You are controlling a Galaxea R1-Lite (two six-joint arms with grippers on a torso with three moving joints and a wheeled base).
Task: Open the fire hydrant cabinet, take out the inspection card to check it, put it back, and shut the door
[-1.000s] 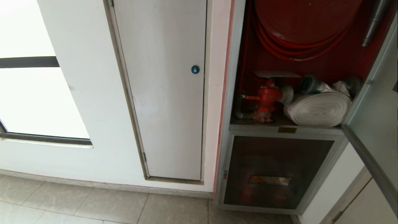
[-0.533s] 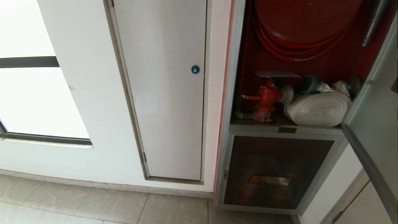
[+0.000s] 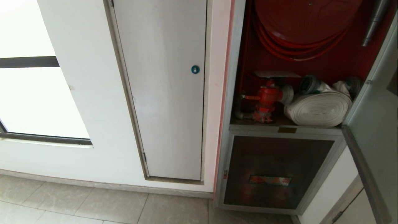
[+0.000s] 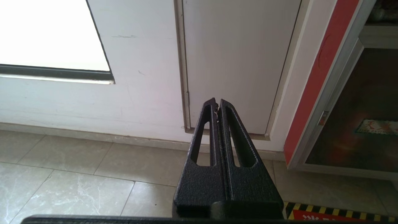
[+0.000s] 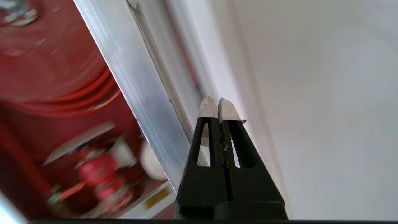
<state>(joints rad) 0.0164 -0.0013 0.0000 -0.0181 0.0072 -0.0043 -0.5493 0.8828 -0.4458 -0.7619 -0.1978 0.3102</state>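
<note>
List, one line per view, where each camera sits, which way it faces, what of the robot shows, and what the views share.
Head view: up on the robot's head, facing forward and down at the white panel door and open fire hydrant cabinet; no arm shows.
Left wrist view: behind the shut left gripper, low, facing the wall and floor tiles.
Right wrist view: behind the shut right gripper, facing the door edge.
Shared: red valve, head and right wrist views.

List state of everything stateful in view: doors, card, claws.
door: swung open at the right edge.
fire hydrant cabinet: open, red interior exposed.
inspection card: lying flat on top of the red valve.
lower glass panel: closed.
white door: closed.
right claw: shut, empty, by the open door's edge.
left claw: shut, empty, parked low.
</note>
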